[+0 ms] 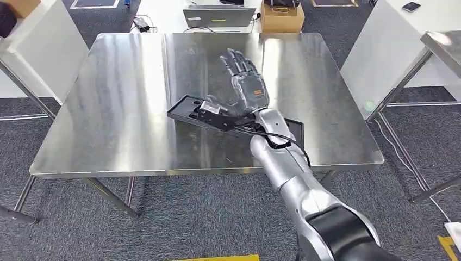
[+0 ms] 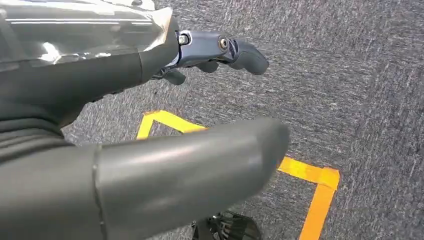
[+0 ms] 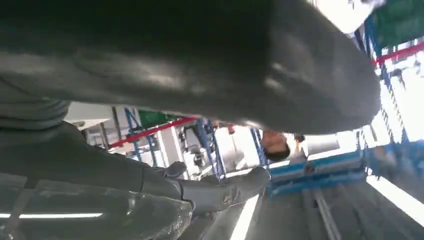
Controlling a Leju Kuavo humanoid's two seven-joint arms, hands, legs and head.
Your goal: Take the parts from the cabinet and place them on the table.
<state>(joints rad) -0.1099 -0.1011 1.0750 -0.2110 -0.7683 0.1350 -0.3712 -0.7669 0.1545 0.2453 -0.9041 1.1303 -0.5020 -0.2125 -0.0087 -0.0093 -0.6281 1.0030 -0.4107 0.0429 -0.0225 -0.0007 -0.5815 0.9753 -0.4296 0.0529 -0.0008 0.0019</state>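
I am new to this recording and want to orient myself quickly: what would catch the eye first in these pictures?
First comes the right hand, raised with fingers spread above the middle of the shiny steel table. Just under its wrist a flat black tray lies on the table toward the near edge. In the left wrist view the left hand hangs over grey carpet marked with yellow tape.

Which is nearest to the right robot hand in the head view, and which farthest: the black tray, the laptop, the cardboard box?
1. Black tray: on the steel table, just beneath the right robot hand.
2. Laptop: beyond the table's far edge.
3. Cardboard box: right of the laptop, about as far; too close to call.
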